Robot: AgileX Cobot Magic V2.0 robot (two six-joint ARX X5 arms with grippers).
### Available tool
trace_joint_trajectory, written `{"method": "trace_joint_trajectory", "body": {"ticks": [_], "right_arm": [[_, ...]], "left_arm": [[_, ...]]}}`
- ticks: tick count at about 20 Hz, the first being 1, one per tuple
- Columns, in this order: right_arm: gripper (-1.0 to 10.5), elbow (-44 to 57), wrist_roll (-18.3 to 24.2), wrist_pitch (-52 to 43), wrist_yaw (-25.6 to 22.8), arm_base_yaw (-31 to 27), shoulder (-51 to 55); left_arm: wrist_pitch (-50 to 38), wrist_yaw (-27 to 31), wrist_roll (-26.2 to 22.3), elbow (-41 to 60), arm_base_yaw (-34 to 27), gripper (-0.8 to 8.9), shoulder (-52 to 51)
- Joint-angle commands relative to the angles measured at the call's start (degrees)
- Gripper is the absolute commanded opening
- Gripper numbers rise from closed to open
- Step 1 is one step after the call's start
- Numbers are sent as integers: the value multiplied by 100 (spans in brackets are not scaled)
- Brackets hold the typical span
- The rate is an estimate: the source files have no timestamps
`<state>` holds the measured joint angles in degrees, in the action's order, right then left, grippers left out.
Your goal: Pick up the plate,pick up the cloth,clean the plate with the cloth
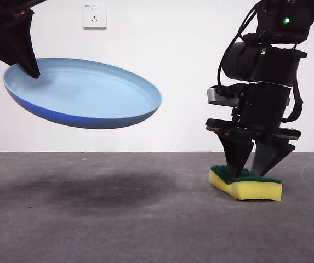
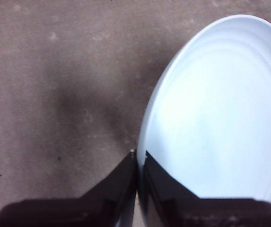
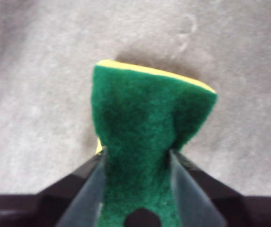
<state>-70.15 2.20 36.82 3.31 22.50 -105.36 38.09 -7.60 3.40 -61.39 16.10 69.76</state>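
The light blue plate (image 1: pixel 85 93) hangs tilted in the air at the left, well above the grey table (image 1: pixel 118 219). My left gripper (image 1: pixel 33 71) is shut on its rim; the left wrist view shows the jaws pinching the plate's edge (image 2: pixel 211 118). The cloth is a yellow sponge with a green top (image 1: pixel 247 183), low at the right. My right gripper (image 1: pixel 250 170) comes down from above and is closing on it, squeezing its green top (image 3: pixel 140 123) between the jaws. One end of the sponge looks slightly raised off the table.
A dark shadow (image 1: pixel 91 189) lies on the table under the plate. A white wall with a socket (image 1: pixel 94 15) stands behind. Open table lies between the plate and the sponge.
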Motion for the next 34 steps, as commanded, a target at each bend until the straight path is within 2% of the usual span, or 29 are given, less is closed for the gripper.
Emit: {"method": "trace_joint_trajectory", "body": {"ticks": [1,10,12,16,18,20,24,28,30,33,34], "right_arm": [[-5,37,114,9,-72,7,-127],[-16,35,133,24,-57,-24,-59],[-16,35,131,37,-39,28,205],[-16,33,33,35,15,175,1106],[-16,33,-79,26,317,262,1624],[-16,33,-153,-66,579,452,1991],[-16,35,-260,-463,570,1025,2124],[-17,35,-284,-953,511,1646,1757],[-16,35,-442,-1032,538,1886,1453],[-16,35,-494,-848,549,2326,1104],[-16,35,-304,-584,433,2474,1051]], "left_arm": [[-37,17,-66,52,4,-8,24],[-50,9,-59,52,4,-8,142],[-48,17,-57,52,4,-8,227],[-79,396,55,52,7,-8,448],[-162,409,175,52,20,-8,616],[-306,407,400,52,127,-8,776],[-592,212,588,52,623,-8,979],[-852,136,743,52,1134,-8,988],[-968,136,789,52,1250,-8,988],[-1045,144,868,52,1311,-8,988],[-997,157,866,52,1307,-8,988]]}}
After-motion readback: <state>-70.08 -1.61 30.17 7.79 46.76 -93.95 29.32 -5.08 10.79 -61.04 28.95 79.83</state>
